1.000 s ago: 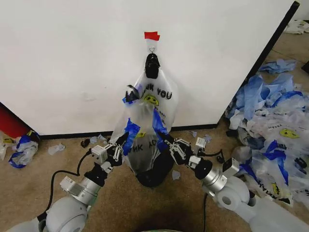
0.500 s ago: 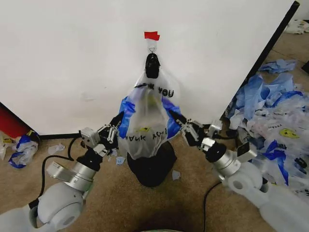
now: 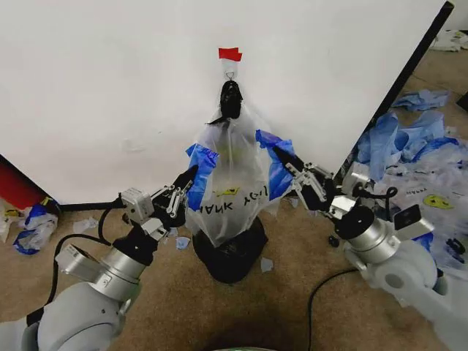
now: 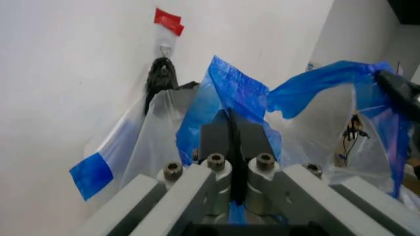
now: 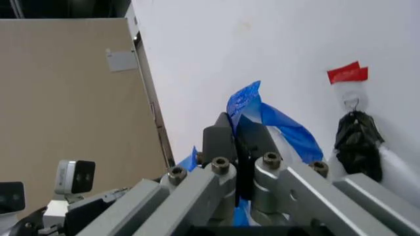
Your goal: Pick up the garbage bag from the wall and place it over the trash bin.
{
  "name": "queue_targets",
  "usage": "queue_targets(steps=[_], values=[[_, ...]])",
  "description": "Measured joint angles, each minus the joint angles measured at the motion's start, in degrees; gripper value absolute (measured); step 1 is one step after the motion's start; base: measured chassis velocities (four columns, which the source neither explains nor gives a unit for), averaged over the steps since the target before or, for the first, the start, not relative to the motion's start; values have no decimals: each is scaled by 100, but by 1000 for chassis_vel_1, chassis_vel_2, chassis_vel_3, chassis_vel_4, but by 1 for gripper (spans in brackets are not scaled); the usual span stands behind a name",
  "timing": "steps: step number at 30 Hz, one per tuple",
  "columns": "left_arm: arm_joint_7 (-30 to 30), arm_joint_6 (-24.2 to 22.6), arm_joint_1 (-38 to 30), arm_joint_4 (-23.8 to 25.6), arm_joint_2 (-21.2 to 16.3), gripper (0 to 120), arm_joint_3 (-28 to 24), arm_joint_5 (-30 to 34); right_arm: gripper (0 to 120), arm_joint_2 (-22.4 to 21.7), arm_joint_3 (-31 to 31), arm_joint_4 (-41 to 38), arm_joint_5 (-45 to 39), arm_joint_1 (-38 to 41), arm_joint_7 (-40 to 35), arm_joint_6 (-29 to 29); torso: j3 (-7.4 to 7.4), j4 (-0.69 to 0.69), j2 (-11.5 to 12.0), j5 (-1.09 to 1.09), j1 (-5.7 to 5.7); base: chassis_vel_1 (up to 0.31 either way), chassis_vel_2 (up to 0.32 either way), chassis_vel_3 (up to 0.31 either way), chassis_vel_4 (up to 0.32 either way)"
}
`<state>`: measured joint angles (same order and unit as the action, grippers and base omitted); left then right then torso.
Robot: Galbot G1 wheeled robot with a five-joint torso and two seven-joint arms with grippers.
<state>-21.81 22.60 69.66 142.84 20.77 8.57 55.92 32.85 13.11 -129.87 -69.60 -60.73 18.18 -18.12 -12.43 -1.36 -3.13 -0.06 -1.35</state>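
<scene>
Item: garbage bag [image 3: 232, 175], "THANK YOU" print, against the wall [image 3: 110, 95] above the wire-mesh trash bin [image 3: 229, 256].
Left gripper [image 3: 191, 175]: I had it clamped on the bag's left blue edge.
Right gripper [image 3: 280, 156]: clamped on the right blue edge.
Change: I raised both grippers, holding the mouth open.
Status, by my reckoning: opened, not yet over the bin.

Makeshift test space: freestanding white panel [image 3: 110, 88], brown carpet [image 3: 175, 307], heaped plastic bags [image 3: 417, 168].
</scene>
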Motion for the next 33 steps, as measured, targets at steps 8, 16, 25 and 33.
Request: queue_targets(steps=[8,16,25,33], values=[[-72,-81,196,-106,248,0,-163,163,0,28,-1,-80,38,-63,-80,43,0,1,0,-1,0,0,0,0,0],[29,43,228,-758,559,0,-367,-112,0,437,-636,140,418,-170,-164,52,0,0,0,-1,0,0,0,0,0],[149,142,248,-1002,670,0,-389,-431,0,998,-1252,652,685,94,-158,23,0,0,0,-2,0,0,0,0,0],[158,187,203,-1127,699,0,-334,-501,0,1375,-1539,865,687,400,-235,34,0,1,0,-1,0,0,0,0,0]])
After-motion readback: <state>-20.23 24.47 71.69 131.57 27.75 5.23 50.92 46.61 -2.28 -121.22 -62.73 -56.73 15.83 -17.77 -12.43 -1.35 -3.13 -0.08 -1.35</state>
